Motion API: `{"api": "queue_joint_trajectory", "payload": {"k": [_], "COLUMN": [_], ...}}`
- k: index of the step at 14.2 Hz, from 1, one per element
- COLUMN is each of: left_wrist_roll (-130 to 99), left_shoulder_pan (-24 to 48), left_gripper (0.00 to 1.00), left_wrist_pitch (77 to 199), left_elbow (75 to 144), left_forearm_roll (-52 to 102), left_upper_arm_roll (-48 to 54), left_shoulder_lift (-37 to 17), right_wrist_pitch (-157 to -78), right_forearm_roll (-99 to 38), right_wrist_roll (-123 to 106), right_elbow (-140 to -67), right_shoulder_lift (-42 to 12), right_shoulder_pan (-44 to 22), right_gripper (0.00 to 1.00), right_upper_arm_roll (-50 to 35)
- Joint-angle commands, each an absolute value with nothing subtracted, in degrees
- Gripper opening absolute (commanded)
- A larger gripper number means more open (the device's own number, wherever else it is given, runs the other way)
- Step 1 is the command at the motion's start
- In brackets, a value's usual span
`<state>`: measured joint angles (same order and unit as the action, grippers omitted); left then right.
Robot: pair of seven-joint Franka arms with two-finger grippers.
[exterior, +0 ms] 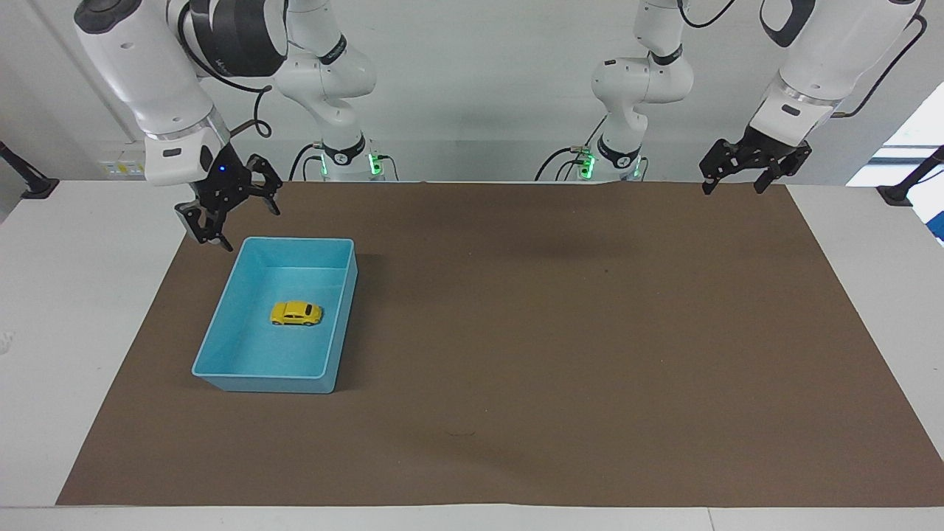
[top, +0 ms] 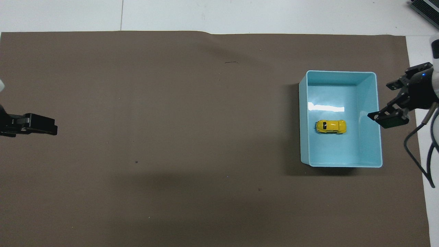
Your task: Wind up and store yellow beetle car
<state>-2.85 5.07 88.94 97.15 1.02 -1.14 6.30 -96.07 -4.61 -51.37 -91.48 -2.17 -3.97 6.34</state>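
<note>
Jaws of the right gripper (exterior: 234, 217) are seen spread wide, nothing gripped; it's held up in the air over the brown mat's edge, just by the middle of the bin's outer side wall at the right arm's end of the surface. In the overhead view the same gripper (top: 394, 103) is shown with one fingertip overlapping the bin's wall. Jaws of the left gripper (exterior: 734, 183) are spread too, empty, held over the middle of the mat's edge at the left arm's end; the arm is parked there, waiting. Only its black tip (top: 34, 124) is caught in the overhead view.

Outward now: the yellow beetle car (exterior: 296, 313) is found inside the light blue bin (exterior: 259, 380), resting on its wheels on the bin floor, approx. mid-bin, clear of every wall. From above, the car (top: 330, 126) is laid crosswise to the bin's long axis, w/ a bright glare streak on the floor just farther from the robots. No contact w/ either gripper.

The bin (top: 343, 164) is set on the brown mat (exterior: 560, 354), toward the right arm's end. The mat is spread over the white surface (exterior: 66, 295), whose bare margins are left showing at both ends.
</note>
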Motion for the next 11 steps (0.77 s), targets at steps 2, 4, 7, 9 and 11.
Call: {"api": "queue_joint_trajectory", "payload": {"k": [2, 4, 7, 9, 11], "left_wrist_roll": [-3.43, -3.43, -3.43, -3.43, -3.43], "left_shoulder_pan": [4.48, 4.48, 4.48, 4.48, 4.48], "left_gripper": [1.00, 1.00, 1.00, 1.00, 1.00], "left_wrist_pitch": [88.33, 88.33, 88.33, 88.33, 88.33], "left_elbow": [96.86, 96.86, 96.86, 96.86, 96.86], "left_forearm_roll": [0.61, 0.53, 0.53, 0.61, 0.53], "left_upper_arm_roll": [-0.62, -0.70, -0.70, -0.70, -0.62], "left_shoulder_lift": [6.68, 6.68, 6.68, 6.68, 6.68], "right_wrist_pitch": [-92.20, -90.36, -86.06, -84.12, -82.27], "right_forearm_roll": [-4.66, -4.57, -4.48, -4.48, -4.48], "right_wrist_roll": [-43.35, -38.61, -36.04, -30.18, -24.72], "right_elbow": [-88.25, -87.11, -83.94, -83.67, -81.75], "right_shoulder_lift": [-2.20, -1.94, -1.85, -1.67, -1.49], "right_shoulder_pan": [-4.13, -3.96, -3.34, -3.34, -3.34], "right_gripper": [1.00, 1.00, 1.00, 1.00, 1.00], "right_upper_arm_roll": [8.61, 8.53, 8.35, 8.44, 8.35]}}
